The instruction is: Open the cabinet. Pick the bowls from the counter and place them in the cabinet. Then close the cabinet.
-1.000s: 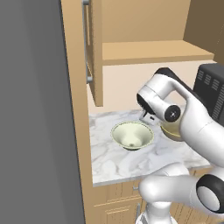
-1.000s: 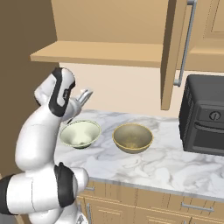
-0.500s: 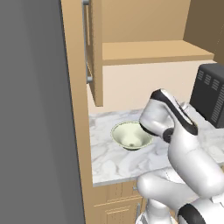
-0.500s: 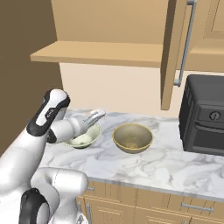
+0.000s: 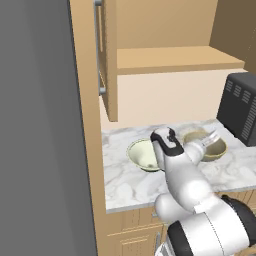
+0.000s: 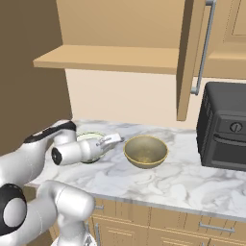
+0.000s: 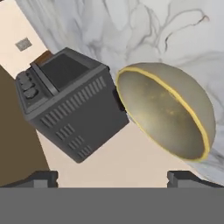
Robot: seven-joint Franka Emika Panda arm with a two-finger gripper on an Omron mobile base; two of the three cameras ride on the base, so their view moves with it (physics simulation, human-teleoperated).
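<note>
Arm stretched low over the counter [image 6: 192,178] — pincer [image 6: 111,140] apart, pointing sideways at the tan bowl [image 6: 145,151].

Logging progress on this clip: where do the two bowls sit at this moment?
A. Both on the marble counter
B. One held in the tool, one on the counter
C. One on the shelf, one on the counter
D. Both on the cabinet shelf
A: the cream bowl and the tan bowl both rest on the counter, below the open cabinet, and the tool holds nothing.
</note>
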